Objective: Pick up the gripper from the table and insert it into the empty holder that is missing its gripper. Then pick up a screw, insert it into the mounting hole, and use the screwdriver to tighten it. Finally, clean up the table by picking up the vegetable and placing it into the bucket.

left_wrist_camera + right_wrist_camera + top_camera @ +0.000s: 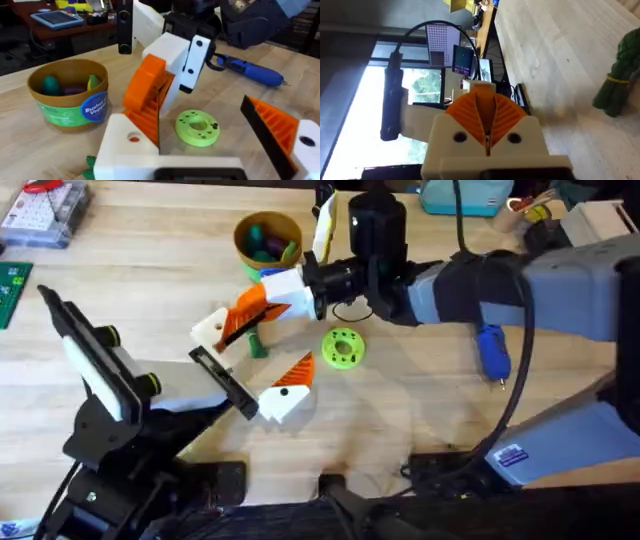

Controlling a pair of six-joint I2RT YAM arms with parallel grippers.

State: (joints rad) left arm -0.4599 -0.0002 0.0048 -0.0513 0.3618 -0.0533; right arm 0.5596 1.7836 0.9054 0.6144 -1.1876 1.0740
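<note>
Up close, the right gripper point(487, 125) has its orange ribbed pads point(470, 114) pressed together with a white-and-orange wedge between them. It hangs over the table point(420, 420), just beside the vegetable point(258, 345). The gripper point(285, 390), the white-and-orange wedge, lies at the end of the left gripper point(250, 365). We cannot tell whether it is seated there or only resting against it, but the left gripper is spread.

Crowding is the risk we see. Both arms meet over one small patch, and a careless sweep of the right arm could nudge the wedge askew or roll the vegetable away. With its pads closed, the right gripper would only push whatever it meets until they part.

Around this, the lime-green disc point(343, 348) sits near the wedge. The bucket point(240, 240), already holding toy pieces, stands behind the right gripper, so its own wrist partly blocks that path. The screwdriver point(492, 350) lies well apart, by the right arm. We can make out no screw.
</note>
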